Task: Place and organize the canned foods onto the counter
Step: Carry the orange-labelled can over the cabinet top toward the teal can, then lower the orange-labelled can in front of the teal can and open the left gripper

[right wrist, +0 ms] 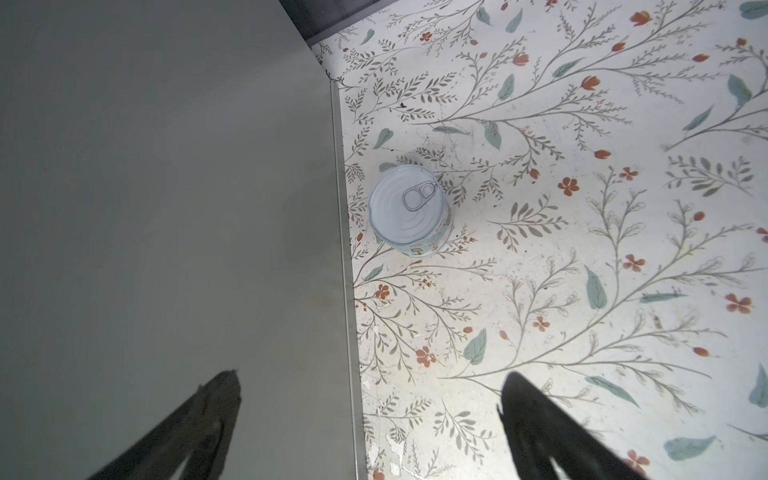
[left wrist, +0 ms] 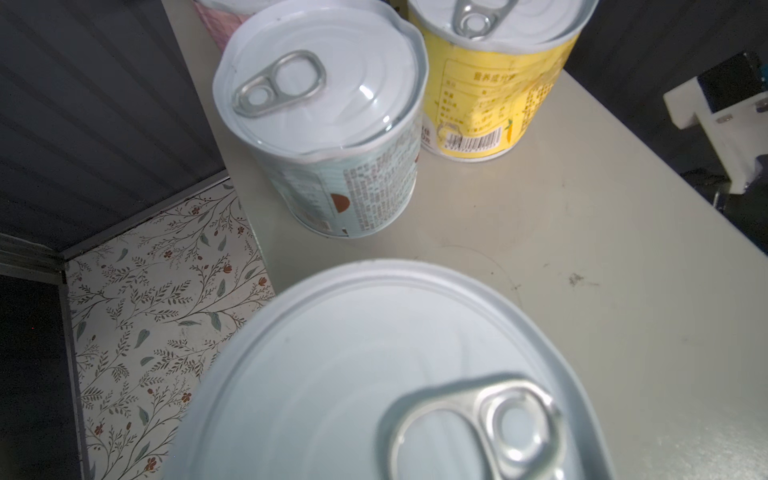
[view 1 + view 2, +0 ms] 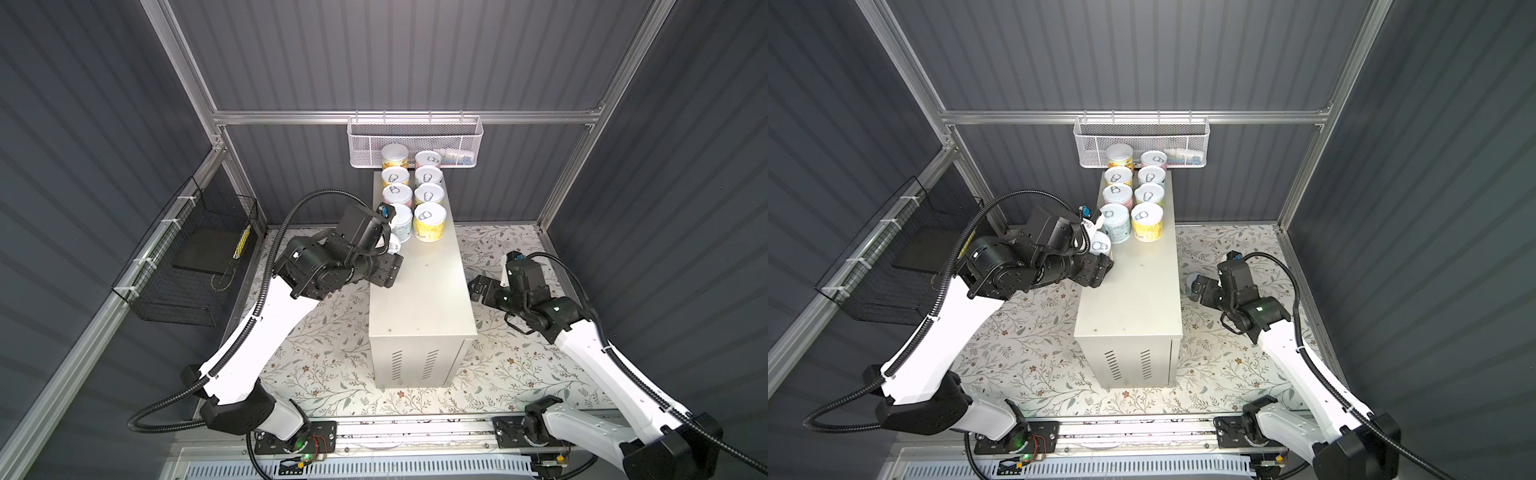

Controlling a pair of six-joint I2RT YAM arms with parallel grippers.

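Observation:
Several cans stand in two rows at the far end of the counter (image 3: 419, 299) (image 3: 1129, 299). The nearest of them are a pale blue can (image 3: 402, 222) (image 2: 324, 124) and a yellow can (image 3: 430, 222) (image 2: 498, 83). My left gripper (image 3: 391, 253) (image 3: 1100, 251) is shut on another can (image 2: 374, 374) at the counter's left edge, just in front of the pale blue one. Its fingers are hidden in the left wrist view. My right gripper (image 3: 478, 289) (image 1: 374, 415) hangs open beside the counter's right side. One can (image 1: 407, 208) (image 3: 1190, 282) stands on the floor there.
A white mesh basket (image 3: 415, 141) hangs on the back rail above the far cans. A black wire basket (image 3: 187, 266) hangs on the left wall. The floor has a floral mat (image 3: 332, 353). The counter's near half (image 2: 582, 249) is bare.

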